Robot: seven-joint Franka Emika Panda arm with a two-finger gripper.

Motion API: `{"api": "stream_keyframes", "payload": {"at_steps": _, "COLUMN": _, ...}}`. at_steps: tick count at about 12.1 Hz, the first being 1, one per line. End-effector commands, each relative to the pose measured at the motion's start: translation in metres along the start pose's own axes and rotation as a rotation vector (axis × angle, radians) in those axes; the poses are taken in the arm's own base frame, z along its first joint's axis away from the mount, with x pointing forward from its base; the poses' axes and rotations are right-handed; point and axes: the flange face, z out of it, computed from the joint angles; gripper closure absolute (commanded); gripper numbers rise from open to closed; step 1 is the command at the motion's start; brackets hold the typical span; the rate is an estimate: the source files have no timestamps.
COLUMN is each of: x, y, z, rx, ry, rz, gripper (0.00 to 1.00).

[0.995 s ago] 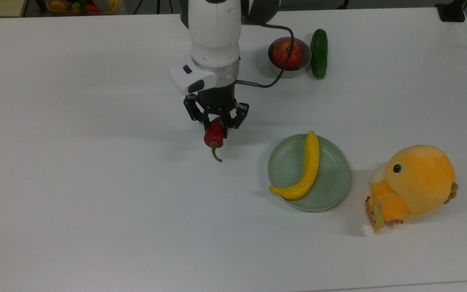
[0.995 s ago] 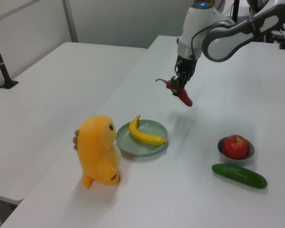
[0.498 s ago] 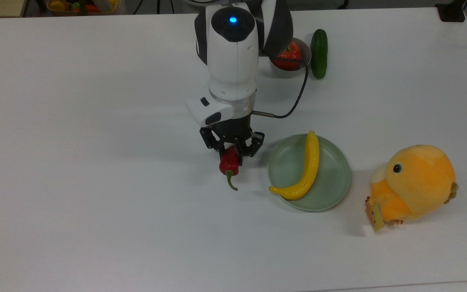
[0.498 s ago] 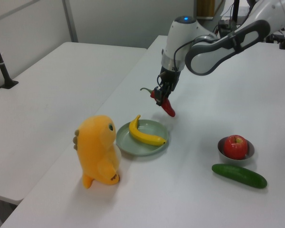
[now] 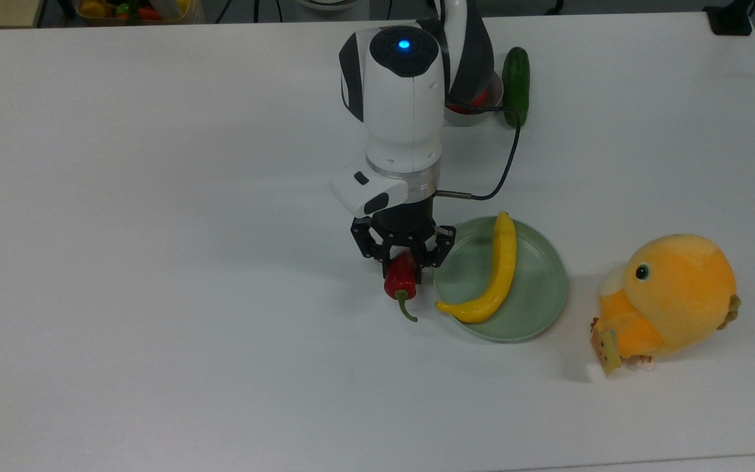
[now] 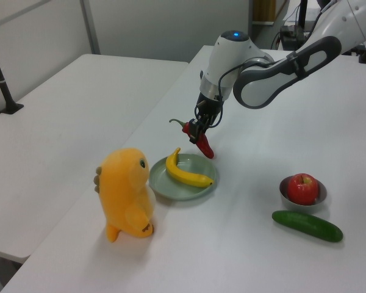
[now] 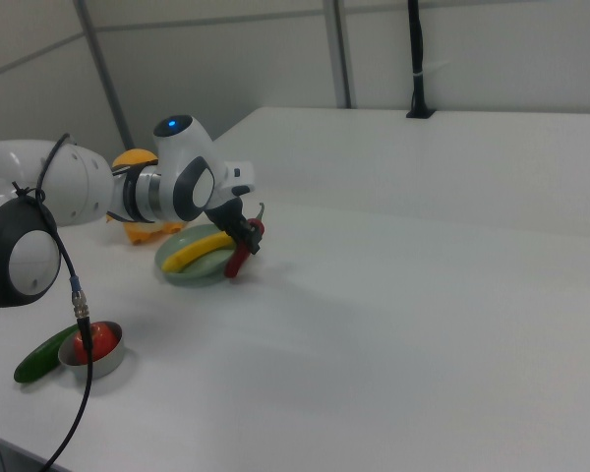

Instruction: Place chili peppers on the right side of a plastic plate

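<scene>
My gripper is shut on the dark-red chili pepper, which hangs above the table with its green stem free. In the top view it is just off the left rim of the pale green plastic plate. A yellow banana lies across the plate.
An orange plush bird sits at the top view's right of the plate. A grey metal bowl with a red apple and a dark green cucumber stand farther off.
The arm has carried the chili from the middle of the table down and to the top view's right, to the plate's left rim. The chili stays gripped.
</scene>
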Motion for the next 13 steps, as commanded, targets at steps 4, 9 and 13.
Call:
{"api": "stream_keyframes", "payload": {"at_steps": 4, "x": -0.007, "y": -0.018, "z": 0.0, "rx": -0.035, "ry": 0.026, "rz": -0.092, "gripper": 0.0}}
{"api": "stream_keyframes", "payload": {"at_steps": 9, "x": -0.014, "y": 0.021, "z": -0.052, "rx": -0.134, "ry": -0.134, "rz": -0.112, "gripper": 0.0}}
{"api": "stream_keyframes", "payload": {"at_steps": 13, "x": -0.068, "y": 0.048, "z": -0.123, "rx": -0.188, "ry": -0.336, "rz": -0.268, "gripper": 0.0}}
